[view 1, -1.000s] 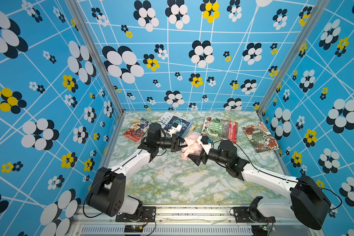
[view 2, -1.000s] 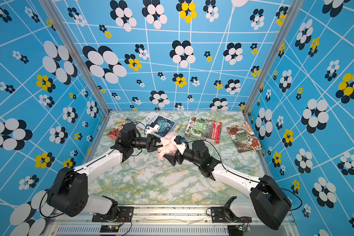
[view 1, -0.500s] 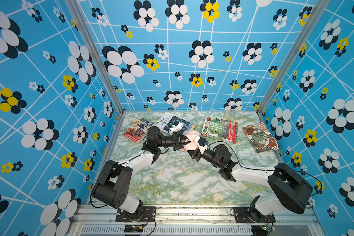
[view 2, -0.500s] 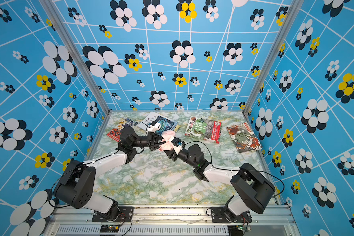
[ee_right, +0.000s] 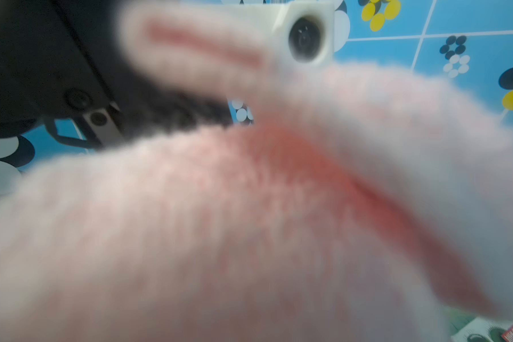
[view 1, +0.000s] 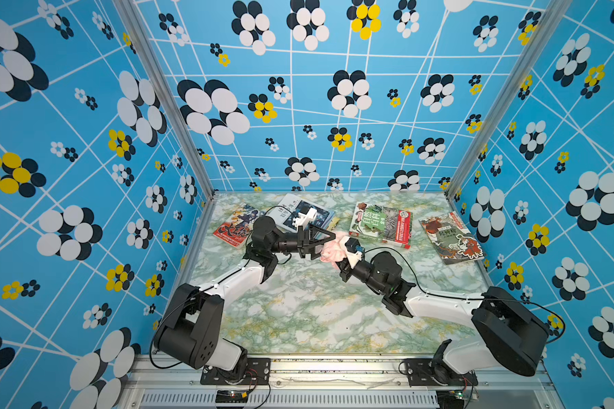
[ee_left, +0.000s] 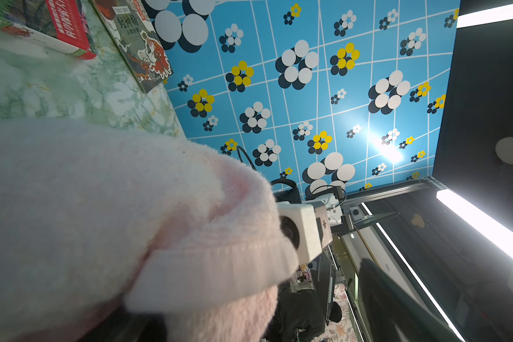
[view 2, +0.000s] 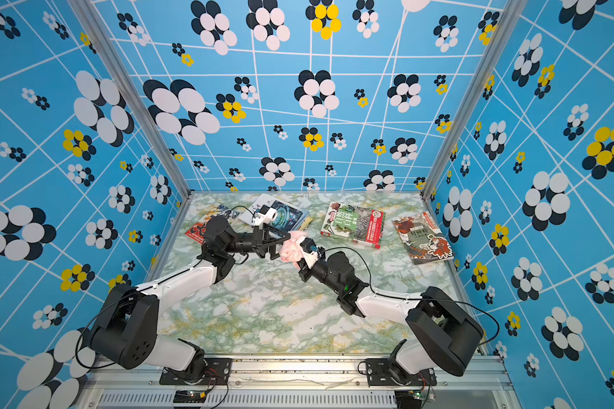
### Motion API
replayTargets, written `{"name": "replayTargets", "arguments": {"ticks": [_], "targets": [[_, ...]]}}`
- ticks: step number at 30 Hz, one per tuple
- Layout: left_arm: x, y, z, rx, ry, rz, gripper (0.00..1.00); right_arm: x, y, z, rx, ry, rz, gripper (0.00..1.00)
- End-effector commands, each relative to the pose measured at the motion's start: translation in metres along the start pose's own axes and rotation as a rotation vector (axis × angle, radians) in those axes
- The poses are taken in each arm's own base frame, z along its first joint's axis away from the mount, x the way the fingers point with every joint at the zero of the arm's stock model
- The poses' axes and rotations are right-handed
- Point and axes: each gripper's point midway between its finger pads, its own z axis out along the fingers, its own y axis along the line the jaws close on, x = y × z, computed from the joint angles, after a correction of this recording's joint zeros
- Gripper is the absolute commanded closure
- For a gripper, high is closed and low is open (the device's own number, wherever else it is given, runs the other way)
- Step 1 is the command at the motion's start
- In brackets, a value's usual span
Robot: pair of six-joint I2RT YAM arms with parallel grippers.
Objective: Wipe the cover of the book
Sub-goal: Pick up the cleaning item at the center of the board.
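Observation:
A fluffy pink cloth (view 1: pixel 331 248) (view 2: pixel 290 250) hangs above the middle of the marble table, between my two grippers. My right gripper (view 1: pixel 337 255) comes from the right and is shut on the cloth; its fingers are buried in the pile, and the cloth (ee_right: pixel 249 222) fills the right wrist view. My left gripper (view 1: pixel 324 244) faces it from the left, its jaws open, one each side of the cloth (ee_left: pixel 101 207). Several books lie flat along the back: a red one (view 1: pixel 236 230), a blue-and-white one (view 1: pixel 303 214), a green one with a red band (view 1: pixel 381 225) and a grey-and-red one (view 1: pixel 451 238).
Blue flowered walls (view 1: pixel 86 177) close in the table (view 1: pixel 298 311) on three sides. The green book (ee_left: pixel 57 26) and the grey-and-red book (ee_left: pixel 139 44) lie beyond the cloth in the left wrist view. The arm bases (view 1: pixel 199 336) stand at the front edge.
The right gripper has closed on the pink cloth. The left gripper, which held the cloth, has opened its jaws. Both arms stay close together at mid-table.

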Motion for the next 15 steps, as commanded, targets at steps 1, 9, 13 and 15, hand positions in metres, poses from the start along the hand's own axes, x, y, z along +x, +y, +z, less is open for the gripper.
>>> {"name": "replayTargets", "arguments": {"ticks": [1,9,13,15], "targets": [[-0.016,0.024,-0.029,-0.111,-0.078,-0.041,0.01,-0.055,-0.015,-0.009,0.060,-0.112,0.078,1.00],[-0.075,0.091,-0.085,-0.591,-0.341,0.045,0.01,-0.033,-0.025,-0.013,0.117,0.164,0.235,1.00],[-0.115,0.130,-0.115,-0.857,-0.445,0.073,0.01,-0.022,-0.034,-0.015,0.171,0.292,0.263,1.00],[-0.136,0.149,-0.137,-1.001,-0.516,0.075,0.01,-0.016,-0.039,-0.015,0.190,0.350,0.286,1.00]]}}
